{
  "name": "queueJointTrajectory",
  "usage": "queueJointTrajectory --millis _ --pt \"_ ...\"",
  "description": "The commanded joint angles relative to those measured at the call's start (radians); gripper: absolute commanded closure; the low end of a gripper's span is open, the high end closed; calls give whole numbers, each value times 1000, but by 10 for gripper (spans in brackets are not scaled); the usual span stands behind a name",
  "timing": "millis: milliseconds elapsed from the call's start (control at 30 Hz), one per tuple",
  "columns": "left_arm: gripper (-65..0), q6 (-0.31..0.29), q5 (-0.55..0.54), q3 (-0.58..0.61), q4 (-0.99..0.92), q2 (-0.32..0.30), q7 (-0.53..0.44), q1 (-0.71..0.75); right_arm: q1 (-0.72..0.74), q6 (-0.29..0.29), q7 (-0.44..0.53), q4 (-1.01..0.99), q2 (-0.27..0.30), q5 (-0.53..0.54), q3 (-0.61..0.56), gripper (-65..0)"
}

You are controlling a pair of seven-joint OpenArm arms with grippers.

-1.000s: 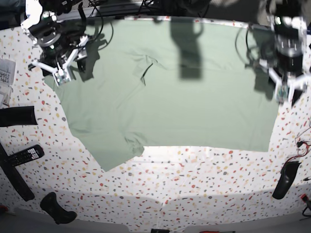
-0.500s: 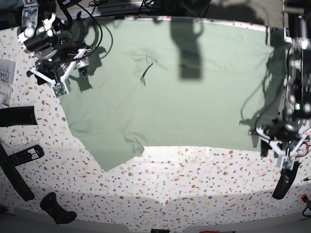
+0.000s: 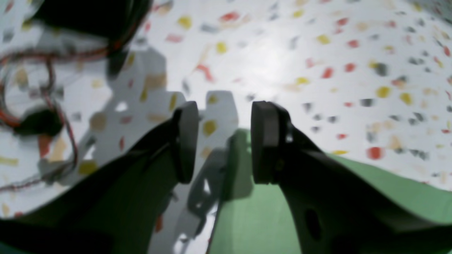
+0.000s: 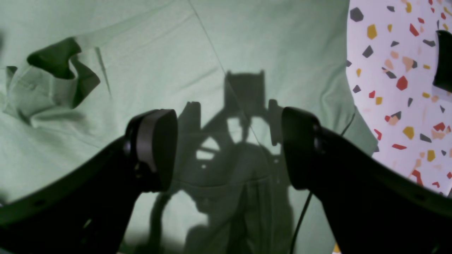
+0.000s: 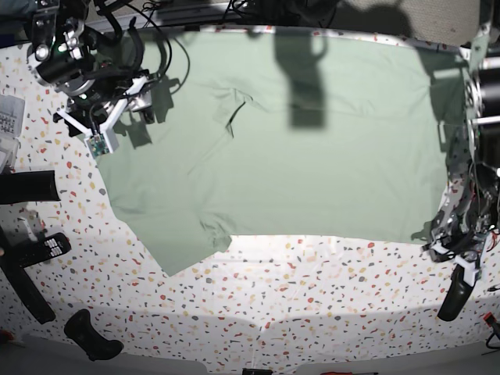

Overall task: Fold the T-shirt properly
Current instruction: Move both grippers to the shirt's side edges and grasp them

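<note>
My left gripper (image 3: pixel 219 141): jaws apart, nothing between, over T-shirt (image 5: pixel 281 141) corner at the near edge. Shirt lies flat across the speckled table (image 5: pixel 297 305). Right gripper (image 4: pixel 226 148): jaws wide apart, empty, above the sleeve. Remote (image 5: pixel 39 250) near-side, clear of cloth.

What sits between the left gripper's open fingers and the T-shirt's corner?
Nothing: the left wrist view shows the left gripper with only bare speckled table and shadow in its gap, the T-shirt corner just beneath.
</note>
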Motion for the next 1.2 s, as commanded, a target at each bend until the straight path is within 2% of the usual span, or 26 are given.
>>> queueJointTrajectory --millis 0,100,267,567,767,900,967,1067,1100,1167 --pt "-226 -35 -10 -5 -19 -13 -36 -43 3 -3 19 19 10 9 5 -441" --pt "-226 -97 -10 -5 -73 -12 -56 -44 3 -3 19 19 9 9 5 -441" --pt "-226 -102 -10 -5 -126 -7 -100 -44 3 -3 19 19 9 9 5 -441" --pt "-226 -106 -10 -5 -132 29 -85 3 3 -2 19 19 10 9 5 -441" --pt "-215 -174 -10 -5 -131 62 -81 39 3 -2 19 19 10 9 5 -441" --pt "-214 -182 -10 -5 -130 61 -58 36 3 -2 20 19 10 9 5 -441" --pt "-171 -181 -10 -5 -130 61 -60 37 3 -2 28 19 10 9 5 -441" --pt "-24 -181 -10 -5 -131 60 -85 36 3 -2 53 19 10 9 5 -441" --pt "0 -181 -10 -5 -130 58 -100 36 4 -2 57 19 10 9 5 -441" --pt "0 -181 -10 -5 -131 54 -125 37 4 -2 57 19 10 9 5 -441"
